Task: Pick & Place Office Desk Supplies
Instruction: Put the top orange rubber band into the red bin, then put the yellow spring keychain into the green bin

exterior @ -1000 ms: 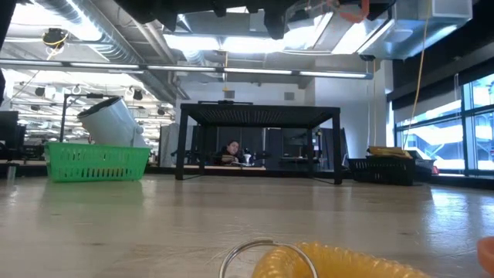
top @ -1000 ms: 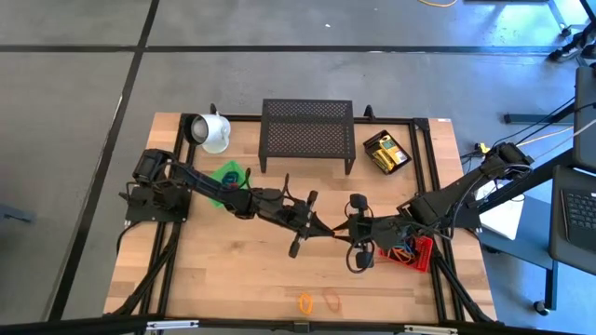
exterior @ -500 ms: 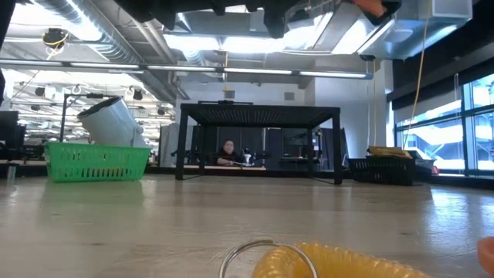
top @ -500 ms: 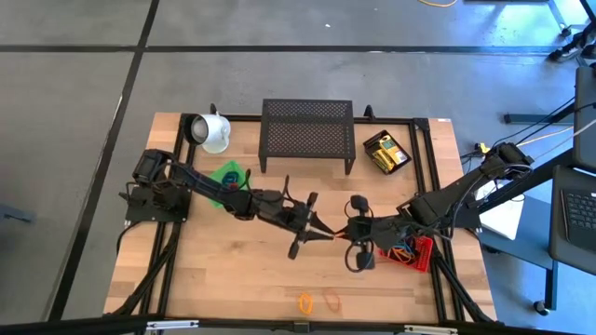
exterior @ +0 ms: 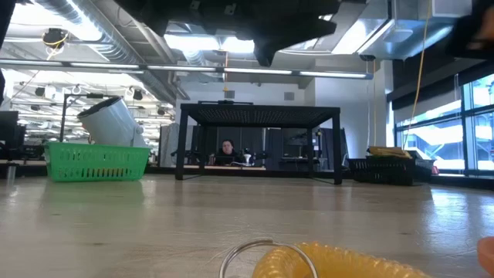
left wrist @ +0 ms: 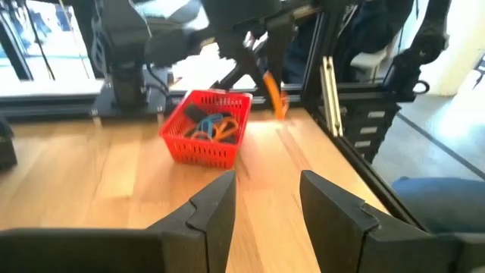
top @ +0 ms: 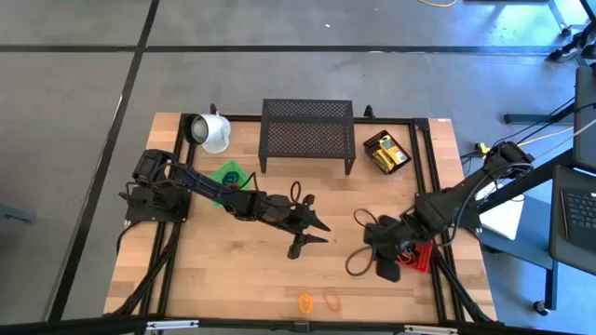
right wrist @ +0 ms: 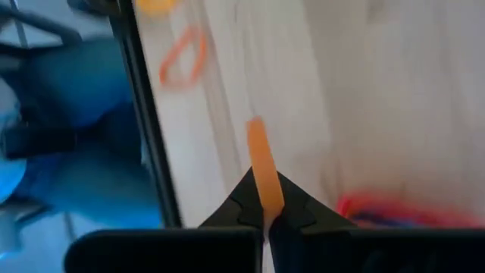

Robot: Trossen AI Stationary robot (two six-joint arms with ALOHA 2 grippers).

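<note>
High view: my left gripper (top: 312,233) sits over the middle of the table (top: 223,270), fingers spread and empty. My right gripper (top: 368,256) is just beside the red basket (top: 421,253) at the table's right side; its fingers cannot be made out here. Two orange loops (top: 318,301) lie near the front edge. A green basket (top: 226,175) sits under my left arm, the white mug (top: 212,131) lies on its side at the back left, the black mesh shelf (top: 307,135) stands at the back centre, and the yellow boxes (top: 386,152) rest in a black tray to its right.

Low view: the green basket (exterior: 96,161) and tipped mug (exterior: 114,122) are at the left, the shelf (exterior: 261,139) centre. A person sits far behind it.

Left wrist view: my two fingers (left wrist: 216,212) stand apart with nothing between them. Ahead, the red basket (left wrist: 204,129) holds blue, orange and dark loops; an orange loop (left wrist: 274,92) hangs from the other gripper just beside it.

Right wrist view: my fingers are clenched on an orange loop (right wrist: 264,171). Another orange loop (right wrist: 182,57) lies on the table beyond.
</note>
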